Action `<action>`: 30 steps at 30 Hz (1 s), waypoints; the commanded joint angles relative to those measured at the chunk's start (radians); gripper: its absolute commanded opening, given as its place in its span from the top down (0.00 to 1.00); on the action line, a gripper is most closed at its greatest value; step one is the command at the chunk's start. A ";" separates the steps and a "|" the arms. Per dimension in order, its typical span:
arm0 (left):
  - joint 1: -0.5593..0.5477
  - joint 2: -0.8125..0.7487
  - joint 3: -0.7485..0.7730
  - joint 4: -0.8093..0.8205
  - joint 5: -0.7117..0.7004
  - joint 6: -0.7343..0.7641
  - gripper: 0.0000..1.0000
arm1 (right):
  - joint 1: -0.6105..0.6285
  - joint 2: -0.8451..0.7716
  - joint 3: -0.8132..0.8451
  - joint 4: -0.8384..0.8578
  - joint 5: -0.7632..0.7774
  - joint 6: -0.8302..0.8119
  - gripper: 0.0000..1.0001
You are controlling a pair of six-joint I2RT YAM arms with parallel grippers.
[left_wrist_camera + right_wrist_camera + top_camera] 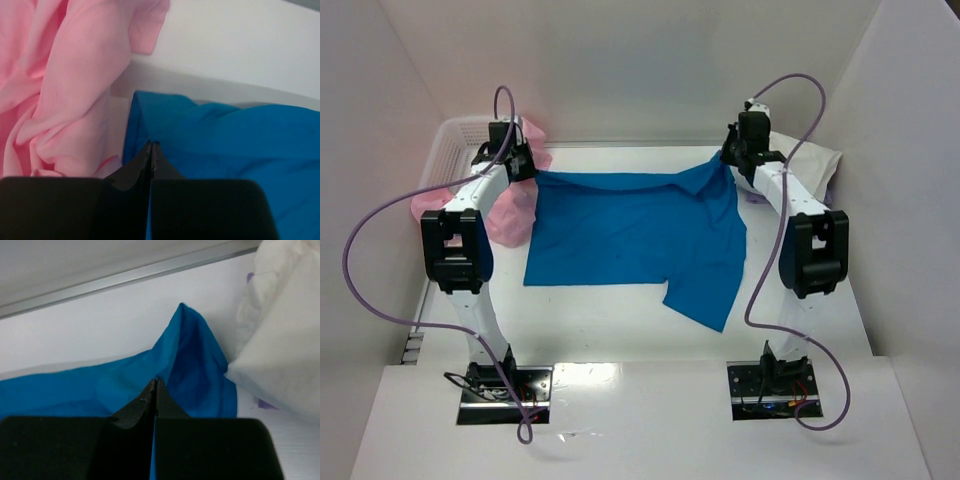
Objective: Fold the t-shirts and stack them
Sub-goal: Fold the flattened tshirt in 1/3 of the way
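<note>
A bright blue t-shirt [635, 240] lies spread on the white table, one sleeve pointing to the front right. My left gripper [525, 168] is shut on its far left corner; in the left wrist view the blue cloth [225, 145] runs from the closed tips [151, 145]. My right gripper [732, 155] is shut on the far right corner, which rises in a peak [187, 350] at the closed tips [155, 381]. Pale pink tees [510, 205] hang bunched at the left [65, 85]. A cream-white tee [805, 160] lies at the back right [280, 340].
A white lattice basket [455, 140] stands at the back left under the pink cloth. White walls close in the table at the back and both sides. Purple cables loop from both arms.
</note>
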 commanded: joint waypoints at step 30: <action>0.025 -0.174 -0.289 -0.054 0.141 0.051 0.96 | -0.088 -0.369 -0.555 0.006 -0.096 0.081 1.00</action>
